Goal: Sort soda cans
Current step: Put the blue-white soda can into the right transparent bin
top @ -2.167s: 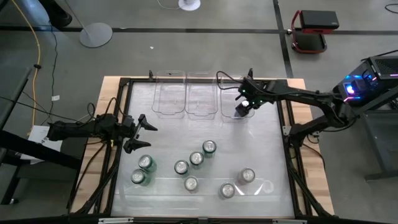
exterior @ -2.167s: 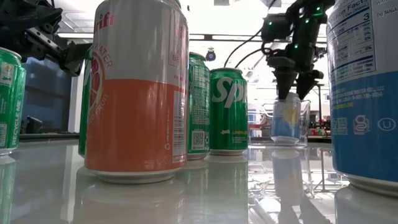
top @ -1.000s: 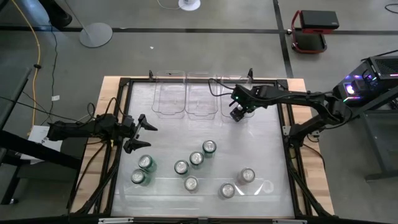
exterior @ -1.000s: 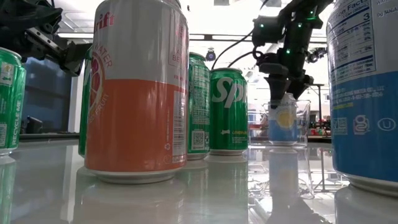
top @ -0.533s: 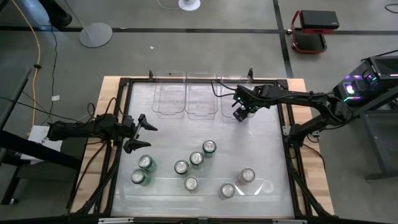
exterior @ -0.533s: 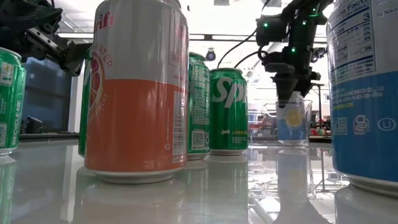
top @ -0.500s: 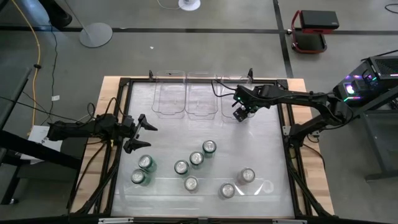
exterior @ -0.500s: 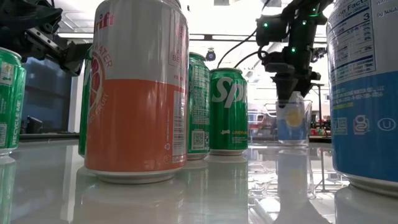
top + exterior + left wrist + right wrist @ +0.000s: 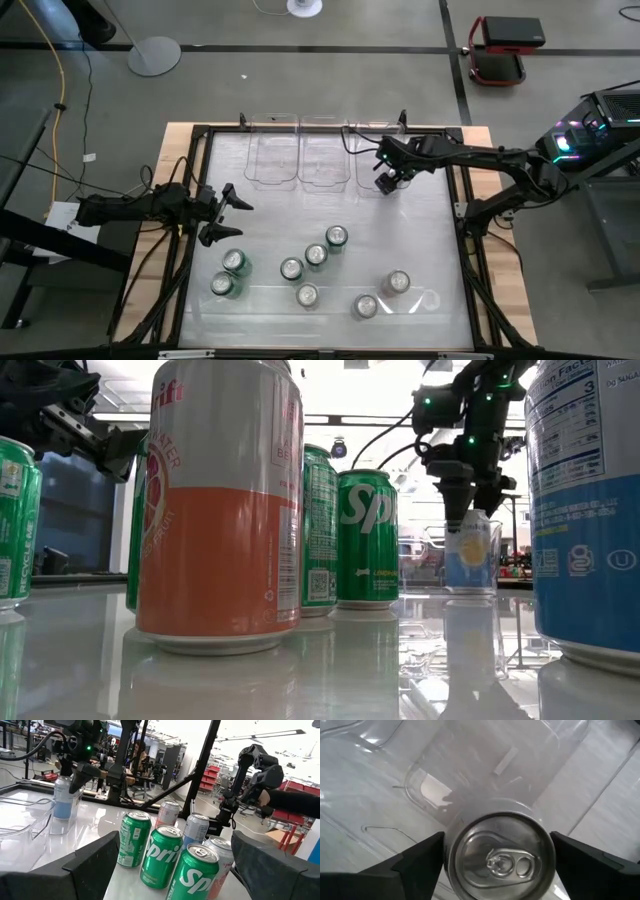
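The right hand [image 9: 387, 183] hovers with fingers spread just above a blue can [image 9: 467, 557] standing upright in the rightmost clear bin [image 9: 368, 160]. The left hand [image 9: 226, 213] waits open at the bench's [image 9: 430, 230] left edge, near eight cans [image 9: 314, 254] grouped at the front.

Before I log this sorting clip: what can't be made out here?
- Whether the right tool touches the blue can: wrist view shows fingers either side, contact unclear.
- Right bin floor: high view, arm covers it.
- Nearest can: low view, cut by the frame edge.
- Can labels: high view, too small.
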Tool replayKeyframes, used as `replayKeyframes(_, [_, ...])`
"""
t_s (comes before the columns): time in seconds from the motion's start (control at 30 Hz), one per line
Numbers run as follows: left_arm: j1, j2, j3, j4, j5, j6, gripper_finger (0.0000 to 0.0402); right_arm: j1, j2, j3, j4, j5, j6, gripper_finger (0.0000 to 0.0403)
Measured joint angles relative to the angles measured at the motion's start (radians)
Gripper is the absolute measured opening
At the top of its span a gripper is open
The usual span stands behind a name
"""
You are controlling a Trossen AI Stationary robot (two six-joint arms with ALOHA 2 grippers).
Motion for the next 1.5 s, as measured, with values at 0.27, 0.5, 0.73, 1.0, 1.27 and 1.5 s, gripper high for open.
replayKeyframes(0.27, [0.000,0.000,0.000,0.000,0.000,-0.001,0.0360,-0.005,-0.014,0.131,-0.086,0.109,-0.037,0.0342])
replayKeyframes(0.5, [0.000,0.000,0.000,-0.001,0.000,-0.005,0.0360,0.056,-0.015,0.312,-0.105,0.188,-0.114,0.0343])
replayKeyframes(0.73, [0.000,0.000,0.000,-0.006,0.002,-0.054,0.0360,0.340,-0.015,0.408,-0.103,0.360,-0.136,0.0343])
replayKeyframes(1.0, [0.000,0.000,0.000,-0.008,0.002,-0.056,0.0360,0.773,-0.015,0.412,-0.028,0.357,-0.039,0.0344])
replayKeyframes(1.27, [0.001,0.000,0.000,-0.004,0.001,-0.048,0.0360,1.070,0.008,0.373,0.408,0.376,0.089,0.0344])
replayKeyframes(1.5, [0.001,0.000,0.000,-0.003,0.001,-0.047,0.0360,1.137,0.109,0.371,0.612,0.371,0.015,0.0344])
